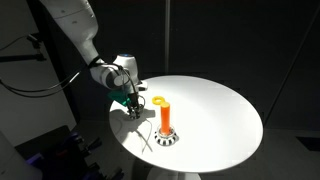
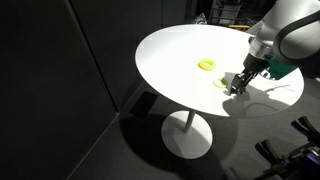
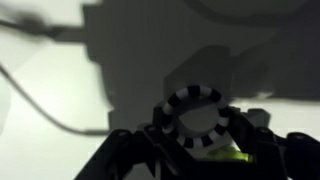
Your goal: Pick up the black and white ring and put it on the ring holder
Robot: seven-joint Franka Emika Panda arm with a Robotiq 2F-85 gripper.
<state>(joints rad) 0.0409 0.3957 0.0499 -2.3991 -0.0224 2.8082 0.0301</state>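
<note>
The black and white ring (image 3: 195,121) shows in the wrist view between my two dark fingers, which press on its left and right sides. My gripper (image 1: 133,103) is low over the white round table (image 1: 215,105), close to its surface; it also shows in an exterior view (image 2: 238,85). The ring holder (image 1: 167,122), an orange peg on a black-and-white foot, stands upright a short way from the gripper. It is out of sight in the wrist view.
A yellow ring (image 1: 158,101) lies on the table between gripper and holder; it also shows in an exterior view (image 2: 206,65). A yellow-green patch (image 3: 232,155) shows under the fingers. The table edge is near the gripper. Dark surroundings.
</note>
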